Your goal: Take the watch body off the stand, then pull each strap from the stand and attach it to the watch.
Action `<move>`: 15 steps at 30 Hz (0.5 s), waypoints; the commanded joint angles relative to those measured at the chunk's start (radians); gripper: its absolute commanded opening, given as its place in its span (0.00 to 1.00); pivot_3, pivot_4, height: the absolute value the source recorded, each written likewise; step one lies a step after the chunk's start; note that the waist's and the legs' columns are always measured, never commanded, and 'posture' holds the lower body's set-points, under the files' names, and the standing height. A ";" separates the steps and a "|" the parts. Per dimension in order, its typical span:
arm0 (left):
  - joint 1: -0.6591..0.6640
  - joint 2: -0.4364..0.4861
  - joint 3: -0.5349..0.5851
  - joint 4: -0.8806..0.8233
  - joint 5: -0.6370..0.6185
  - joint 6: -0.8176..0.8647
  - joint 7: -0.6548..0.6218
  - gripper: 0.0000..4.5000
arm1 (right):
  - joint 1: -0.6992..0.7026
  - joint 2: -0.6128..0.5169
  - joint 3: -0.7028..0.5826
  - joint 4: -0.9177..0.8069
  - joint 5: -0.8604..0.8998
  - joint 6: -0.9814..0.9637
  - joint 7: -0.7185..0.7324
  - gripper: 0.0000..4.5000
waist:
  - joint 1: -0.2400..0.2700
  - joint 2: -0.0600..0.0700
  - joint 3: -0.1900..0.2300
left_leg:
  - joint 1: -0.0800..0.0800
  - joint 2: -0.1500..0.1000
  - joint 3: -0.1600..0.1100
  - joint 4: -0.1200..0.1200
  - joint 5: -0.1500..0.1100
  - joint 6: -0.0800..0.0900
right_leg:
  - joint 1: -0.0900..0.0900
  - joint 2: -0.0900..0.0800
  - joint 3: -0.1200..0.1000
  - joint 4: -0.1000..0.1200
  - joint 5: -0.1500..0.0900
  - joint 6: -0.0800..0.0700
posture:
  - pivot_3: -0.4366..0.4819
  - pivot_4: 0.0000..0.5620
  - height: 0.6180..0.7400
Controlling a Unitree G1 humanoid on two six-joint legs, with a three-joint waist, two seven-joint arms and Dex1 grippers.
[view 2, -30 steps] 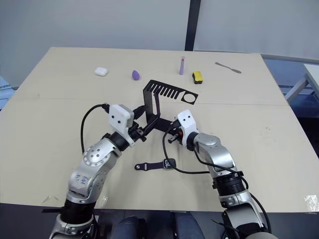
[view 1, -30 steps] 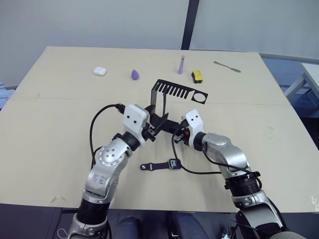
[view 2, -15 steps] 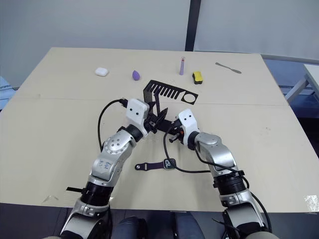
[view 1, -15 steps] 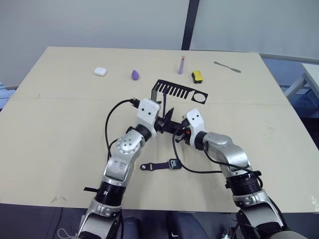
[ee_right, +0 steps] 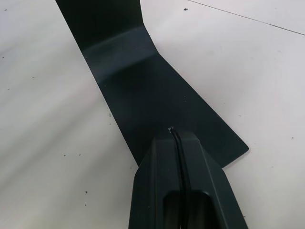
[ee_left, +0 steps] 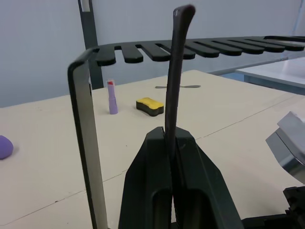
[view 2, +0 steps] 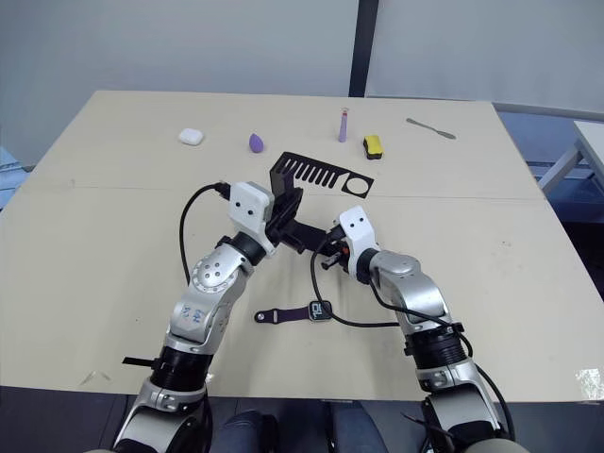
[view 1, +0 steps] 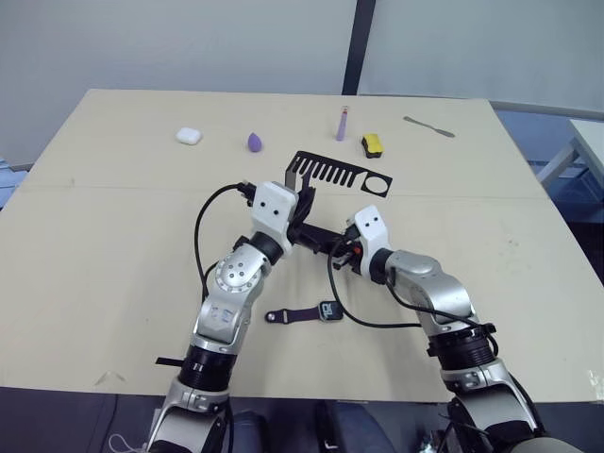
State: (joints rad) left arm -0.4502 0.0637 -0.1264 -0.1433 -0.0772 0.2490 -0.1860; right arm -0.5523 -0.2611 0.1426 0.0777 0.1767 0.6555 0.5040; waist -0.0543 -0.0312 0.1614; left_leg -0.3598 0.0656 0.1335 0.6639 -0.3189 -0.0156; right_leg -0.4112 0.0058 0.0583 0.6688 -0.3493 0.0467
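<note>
Since the earlier frame: my left claw [ee_left: 170,143] has swung in from the near-left to sit under the stand [view 1: 338,172], now pinching the second strap [ee_left: 175,71] upright beside the comb-slotted top plate. Right claw [ee_right: 177,143]: pressed together, tips bearing down on the stand's flat foot on the counter [view 1: 113,217]. Watch body [view 1: 328,310]: off the stand, lying near me with one strap [view 1: 293,314] already joined. Step in hand, as I judge it: draw the strap clear along its slot, pull straight, keep the foot pinned, avoid tipping the stand.
</note>
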 commanded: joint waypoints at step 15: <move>-0.051 0.296 0.145 -0.130 -0.525 0.409 -0.514 0.00 | 0.227 -0.177 -0.132 -0.480 0.198 0.046 0.159 0.00 | 0.003 0.002 0.002 | -0.001 0.000 -0.001 -0.001 0.000 -0.001 | 0.000 0.000 -0.001 -0.002 0.000 0.000 | 0.48 0.27 1.00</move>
State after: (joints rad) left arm -0.4705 0.3414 -0.0039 -0.2679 -0.5098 0.5957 -0.6212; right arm -0.3409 -0.4103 0.0726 -0.2629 0.2891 0.6838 0.6050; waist -0.0511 -0.0293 0.1635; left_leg -0.3615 0.0656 0.1317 0.6625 -0.3189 -0.0163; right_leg -0.4116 0.0060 0.0572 0.6661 -0.3496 0.0464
